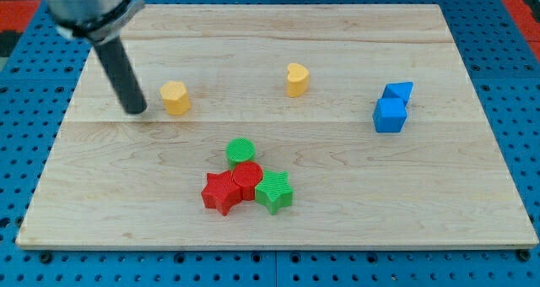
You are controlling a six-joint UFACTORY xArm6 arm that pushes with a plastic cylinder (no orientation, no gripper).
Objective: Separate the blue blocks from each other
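The straight dark cylindrical rod descends from a grey housing at the view's upper left, and my tip rests on the pale wooden board near its left edge; the rod carries no fingers, so there is nothing to open or close. Just to the right of my tip, apart from it, stands a yellow ridged plastic block of roughly hexagonal outline. Towards the board's centre and lower down, four ribbed blocks form a tight cluster: a red star block at the left, a green round block at the top, a red round block in the middle, and a green star block at the right, each touching its neighbour. Above the cluster and well apart from it sits a yellow heart-shaped block. Near the right edge, a blue cube block lies in contact with a blue wedge-shaped block just behind it at the upper right. Bare wood surrounds the blue pair on all sides. My tip is well apart from both, across the board. A blue perforated surface borders the board.
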